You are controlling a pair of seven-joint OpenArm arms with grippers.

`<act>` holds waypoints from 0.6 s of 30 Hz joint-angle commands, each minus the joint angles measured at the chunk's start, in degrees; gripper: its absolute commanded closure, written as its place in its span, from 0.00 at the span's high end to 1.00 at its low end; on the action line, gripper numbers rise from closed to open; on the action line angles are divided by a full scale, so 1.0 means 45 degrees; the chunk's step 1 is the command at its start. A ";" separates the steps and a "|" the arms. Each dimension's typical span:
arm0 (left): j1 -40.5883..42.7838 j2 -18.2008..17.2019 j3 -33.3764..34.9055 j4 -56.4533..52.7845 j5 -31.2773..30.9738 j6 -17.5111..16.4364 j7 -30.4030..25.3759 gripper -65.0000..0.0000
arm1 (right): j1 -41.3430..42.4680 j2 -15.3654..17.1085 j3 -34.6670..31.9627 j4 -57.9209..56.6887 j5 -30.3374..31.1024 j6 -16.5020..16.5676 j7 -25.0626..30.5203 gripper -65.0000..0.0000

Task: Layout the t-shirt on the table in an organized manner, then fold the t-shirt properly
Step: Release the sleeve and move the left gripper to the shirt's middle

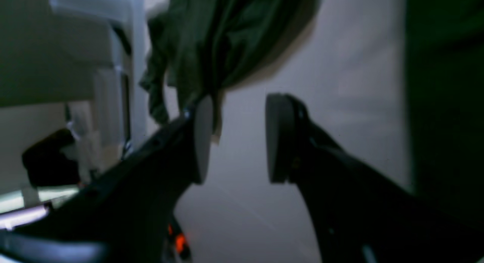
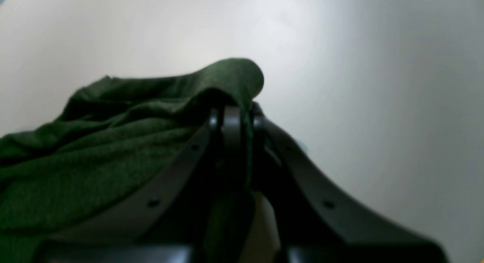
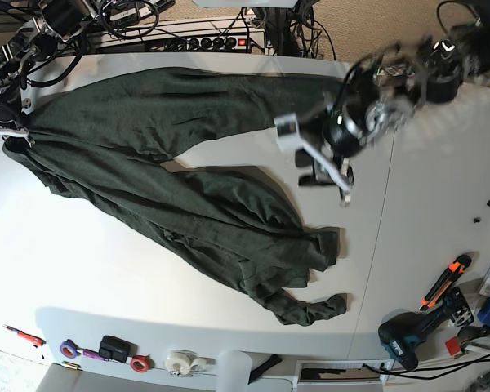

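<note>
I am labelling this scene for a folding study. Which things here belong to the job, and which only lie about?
Belong to the job:
- large dark green cotton t-shirt
- big white smooth table
- left gripper, fingers open
- right gripper, shut on the t-shirt

Only lying about:
- orange-handled cutter
- dark blue power drill
- tape rolls

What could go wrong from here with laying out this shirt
The right hand is shut on one corner of the t-shirt, so pulling could stretch it or drag the bunched, twisted cloth. The left hand is open and holds nothing, so the shirt may stay crumpled. Its lower end lies near the table edge and might slide off.
</note>
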State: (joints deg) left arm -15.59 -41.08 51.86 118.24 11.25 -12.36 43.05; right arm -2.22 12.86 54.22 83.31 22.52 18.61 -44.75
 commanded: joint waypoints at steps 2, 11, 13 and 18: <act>-0.0889 0.0607 -0.0097 -0.1491 0.0117 0.0155 -0.0549 0.38 | 0.0102 0.0277 0.0019 0.0223 0.0121 0.0039 0.0325 0.00; -0.4051 0.3147 -0.0097 -0.8903 -0.0291 0.0155 -0.1739 0.38 | 0.0107 0.0282 0.0019 0.0219 0.0121 0.0039 0.0345 0.00; -0.4571 0.3473 -0.0092 -0.9991 -0.0724 0.0053 -0.1812 0.38 | 0.0107 0.0282 0.0019 0.0223 0.0121 0.0034 0.0369 0.00; -0.4954 0.3677 -0.0092 -1.0880 -0.1219 -0.0389 -0.1865 0.38 | 0.0107 0.0282 0.0019 0.0223 0.0126 0.0034 0.0384 0.00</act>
State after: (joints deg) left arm -36.01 -24.32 51.99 68.60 5.72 -14.66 35.00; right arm -2.24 12.84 54.19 83.31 22.50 18.59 -44.73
